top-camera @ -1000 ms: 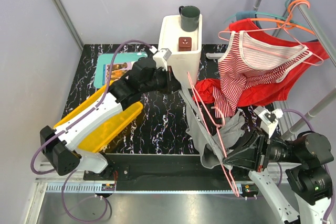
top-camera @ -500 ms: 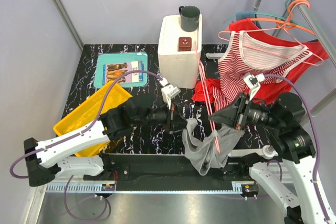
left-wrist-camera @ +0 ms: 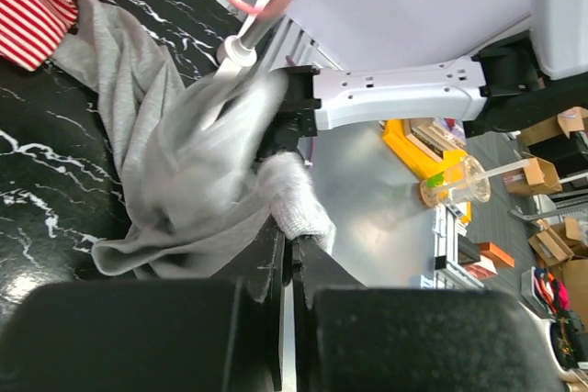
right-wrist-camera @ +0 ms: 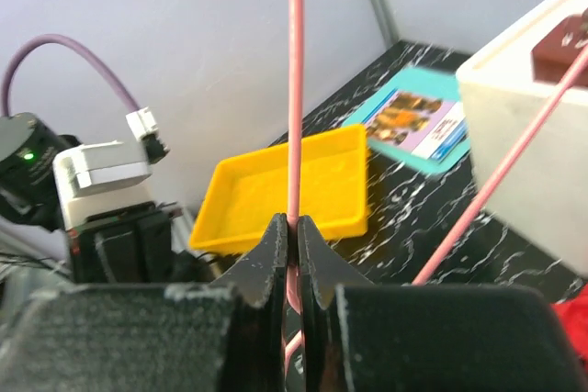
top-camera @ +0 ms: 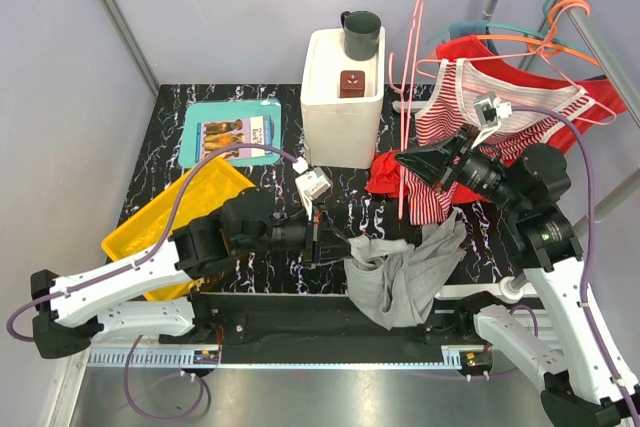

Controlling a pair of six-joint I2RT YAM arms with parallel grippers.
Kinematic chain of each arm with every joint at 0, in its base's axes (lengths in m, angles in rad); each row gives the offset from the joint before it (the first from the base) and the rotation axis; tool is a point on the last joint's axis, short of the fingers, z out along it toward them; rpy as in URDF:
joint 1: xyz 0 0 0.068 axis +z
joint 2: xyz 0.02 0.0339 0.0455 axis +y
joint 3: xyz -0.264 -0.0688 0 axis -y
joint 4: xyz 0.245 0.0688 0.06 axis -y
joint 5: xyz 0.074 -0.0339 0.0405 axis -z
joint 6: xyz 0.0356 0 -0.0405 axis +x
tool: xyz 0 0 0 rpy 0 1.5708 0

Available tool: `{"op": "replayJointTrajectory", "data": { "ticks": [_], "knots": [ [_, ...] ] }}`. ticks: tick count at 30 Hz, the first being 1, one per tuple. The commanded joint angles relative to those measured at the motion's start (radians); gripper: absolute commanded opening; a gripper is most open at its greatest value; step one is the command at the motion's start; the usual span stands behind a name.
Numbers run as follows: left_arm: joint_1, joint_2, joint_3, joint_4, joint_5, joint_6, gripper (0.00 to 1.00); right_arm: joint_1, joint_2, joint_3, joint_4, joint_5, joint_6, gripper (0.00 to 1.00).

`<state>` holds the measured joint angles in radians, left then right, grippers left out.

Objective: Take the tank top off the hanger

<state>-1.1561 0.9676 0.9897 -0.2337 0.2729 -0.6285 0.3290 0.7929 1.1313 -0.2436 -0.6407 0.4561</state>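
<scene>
The grey tank top (top-camera: 400, 272) hangs from my left gripper over the black table near the front edge, with no part of the hanger in it. My left gripper (top-camera: 338, 237) is shut on its left edge; the left wrist view shows the jaws (left-wrist-camera: 294, 238) pinching a fold of the grey cloth (left-wrist-camera: 184, 153). My right gripper (top-camera: 402, 160) is shut on the pink wire hanger (top-camera: 408, 67) and holds it upright, high above the table and beside the white box. In the right wrist view the wire (right-wrist-camera: 292, 89) runs between the closed jaws (right-wrist-camera: 296, 222).
A white box (top-camera: 340, 97) with a dark mug (top-camera: 362, 34) stands at the back. A yellow tray (top-camera: 190, 217) and a teal book (top-camera: 235, 132) lie on the left. Red and striped garments (top-camera: 500, 112) hang on a rack at right; a red cloth (top-camera: 392, 172) lies below.
My right gripper has lifted the pink hanger up and back, out of the grey tank top. The top now hangs over the table, still held by my left gripper, which moved a good way.
</scene>
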Motion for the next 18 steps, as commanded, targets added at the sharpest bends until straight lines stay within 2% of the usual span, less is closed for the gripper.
{"op": "replayJointTrajectory", "data": {
  "ticks": [1,3,5,6,7,10,11,14,15,18],
  "knots": [
    [-0.013,-0.015,0.009,0.073,0.020,-0.017,0.00,0.005,0.002,-0.039,0.285,0.074,-0.085,0.00],
    [-0.013,-0.023,0.018,0.056,-0.029,-0.010,0.00,0.005,0.011,-0.021,0.285,0.082,-0.080,0.00],
    [-0.011,-0.029,0.042,-0.028,-0.081,0.024,0.00,0.005,0.006,-0.002,0.273,0.090,-0.054,0.00],
    [-0.008,-0.030,0.087,-0.074,-0.156,0.041,0.00,0.005,0.003,0.007,0.258,0.088,-0.050,0.00],
    [0.001,-0.032,0.116,-0.169,-0.194,0.056,0.00,0.005,-0.007,0.018,0.198,0.085,-0.047,0.00],
    [0.125,-0.033,0.252,-0.339,-0.233,0.101,0.00,0.005,-0.055,0.048,0.089,0.093,-0.057,0.00],
    [0.225,-0.029,0.300,-0.375,-0.225,0.125,0.00,0.005,-0.073,0.048,0.066,0.101,-0.060,0.00],
    [0.366,0.029,0.566,-0.518,-0.225,0.214,0.00,0.007,-0.147,0.051,-0.022,0.119,-0.066,0.00],
    [0.380,0.055,0.728,-0.588,-0.251,0.237,0.00,0.005,-0.173,0.054,-0.043,0.118,-0.063,0.00],
    [0.386,0.151,0.910,-0.632,-0.247,0.294,0.00,0.005,-0.220,0.058,-0.105,0.099,-0.034,0.00]
  ]
}}
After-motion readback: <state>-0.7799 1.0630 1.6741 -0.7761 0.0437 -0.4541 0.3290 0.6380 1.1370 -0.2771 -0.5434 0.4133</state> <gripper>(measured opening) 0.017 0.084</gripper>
